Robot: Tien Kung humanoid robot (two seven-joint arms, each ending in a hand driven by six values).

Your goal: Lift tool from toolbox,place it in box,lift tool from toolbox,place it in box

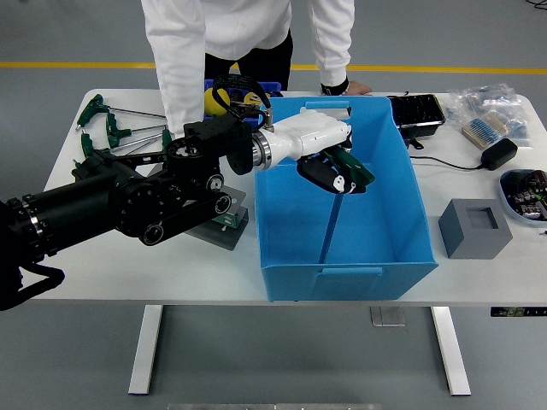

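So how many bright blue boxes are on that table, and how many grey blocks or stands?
Bright blue boxes: 2, the big box and a small bin behind it.
Grey blocks or stands: 2, the tool holder and the block.
Total: 4.

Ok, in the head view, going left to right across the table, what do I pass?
Green-handled T wrenches → grey tool stand → left hand gripping the green-handled tool over the blue box → grey block → black adapter → round tray of parts at the right edge.
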